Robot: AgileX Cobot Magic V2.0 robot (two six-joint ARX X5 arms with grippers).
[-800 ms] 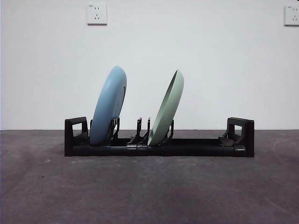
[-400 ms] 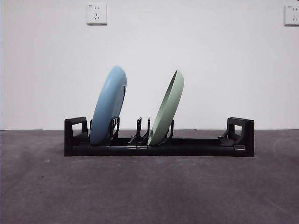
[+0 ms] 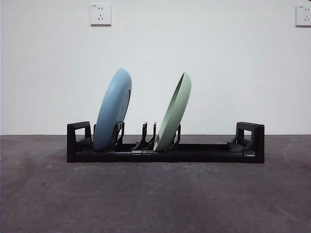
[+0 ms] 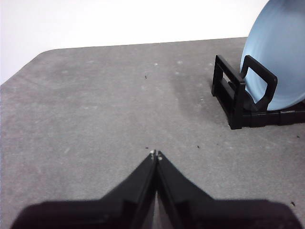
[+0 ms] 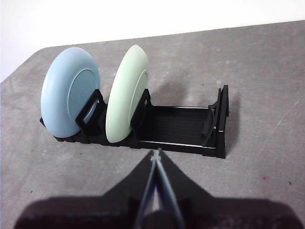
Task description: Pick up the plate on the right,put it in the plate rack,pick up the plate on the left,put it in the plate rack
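Left wrist view shows the left gripper [image 4: 156, 153] with its two black jaws pressed together tip to tip, holding nothing, above the bare grey table [image 4: 95, 109]. Beyond it, off to one side, stands one blocky looped end of the long low black plastic plate rack [image 4: 236, 98], and the round light blue plate [image 4: 281, 52] leans in it. In the right wrist view the right gripper [image 5: 156, 153] has its jaws closed as well, with nothing between them; it hangs just in front of the rack's long side, apart from it. From there outward, the round pale green plate [image 5: 125, 95] stands on its edge between the curved prongs near the middle of the rack, the blue plate stands in the slot beside it toward one end, and the other half of the rack is free. The front view confirms this: both plates [image 3: 114, 109] [image 3: 175, 114] lean the same way in the rack [image 3: 194, 153], not touching each other, and no arm comes into this picture. I judge that both placing steps are already done and the task is at its end. The next move probably calls only for keeping both arms away from the rack, so that the leaning plates are not bumped.
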